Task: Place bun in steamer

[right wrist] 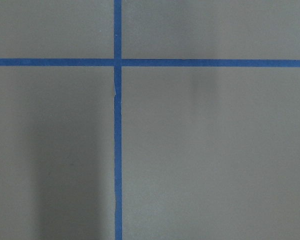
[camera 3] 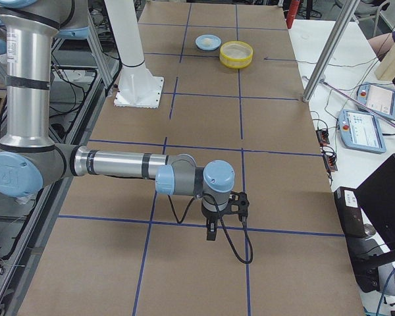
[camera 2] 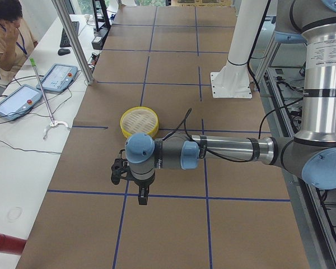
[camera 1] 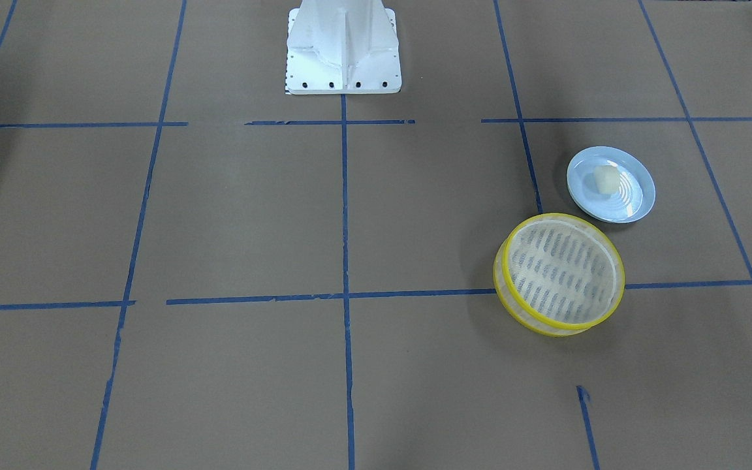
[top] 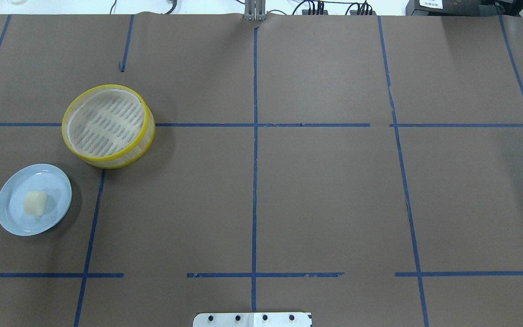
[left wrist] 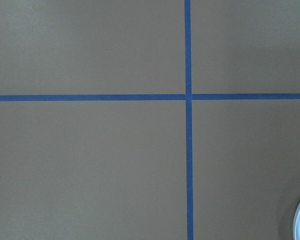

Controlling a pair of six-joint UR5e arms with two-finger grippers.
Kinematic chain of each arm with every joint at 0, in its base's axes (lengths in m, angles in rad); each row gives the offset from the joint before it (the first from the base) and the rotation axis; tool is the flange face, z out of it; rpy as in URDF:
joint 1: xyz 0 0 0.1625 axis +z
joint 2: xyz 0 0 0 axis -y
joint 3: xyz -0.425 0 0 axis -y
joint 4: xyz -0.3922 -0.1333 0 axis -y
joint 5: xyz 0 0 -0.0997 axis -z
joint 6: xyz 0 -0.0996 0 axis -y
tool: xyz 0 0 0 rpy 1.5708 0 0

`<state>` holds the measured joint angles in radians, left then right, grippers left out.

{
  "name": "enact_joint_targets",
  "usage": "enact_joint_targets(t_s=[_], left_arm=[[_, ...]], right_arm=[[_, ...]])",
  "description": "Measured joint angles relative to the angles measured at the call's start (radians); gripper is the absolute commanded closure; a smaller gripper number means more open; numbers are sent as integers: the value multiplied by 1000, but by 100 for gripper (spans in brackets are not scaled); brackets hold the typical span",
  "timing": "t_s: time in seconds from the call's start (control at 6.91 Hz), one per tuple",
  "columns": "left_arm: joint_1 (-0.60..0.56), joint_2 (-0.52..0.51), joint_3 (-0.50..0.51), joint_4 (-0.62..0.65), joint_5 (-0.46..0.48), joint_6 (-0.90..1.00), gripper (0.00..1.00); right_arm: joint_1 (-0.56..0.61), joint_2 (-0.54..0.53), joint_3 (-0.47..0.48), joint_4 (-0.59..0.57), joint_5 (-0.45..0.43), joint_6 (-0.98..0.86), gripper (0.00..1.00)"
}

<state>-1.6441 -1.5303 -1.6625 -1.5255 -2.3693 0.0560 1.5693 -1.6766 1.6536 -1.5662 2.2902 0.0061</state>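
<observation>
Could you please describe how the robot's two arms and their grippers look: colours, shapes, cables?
The left arm and right arm are silver tubes with grey joints and light blue round caps. A black cable loops near each wrist. The left gripper and right gripper are small, dark and narrow.

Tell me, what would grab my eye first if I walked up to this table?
The yellow-rimmed steamer stands out most against the brown table; it sits empty on the robot's left side. Beside it, nearer the robot, a pale blue plate carries the small cream bun. In the side views, the big grey left arm and right arm stretch out level above the table's blue-taped grid.
</observation>
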Motion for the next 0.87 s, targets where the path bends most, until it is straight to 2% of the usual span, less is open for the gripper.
enact_joint_targets(t_s=[0.87], left_arm=[[3,13,-27,-12,-11,-14,0]], right_arm=[[0,0,0,0,0,0,0]])
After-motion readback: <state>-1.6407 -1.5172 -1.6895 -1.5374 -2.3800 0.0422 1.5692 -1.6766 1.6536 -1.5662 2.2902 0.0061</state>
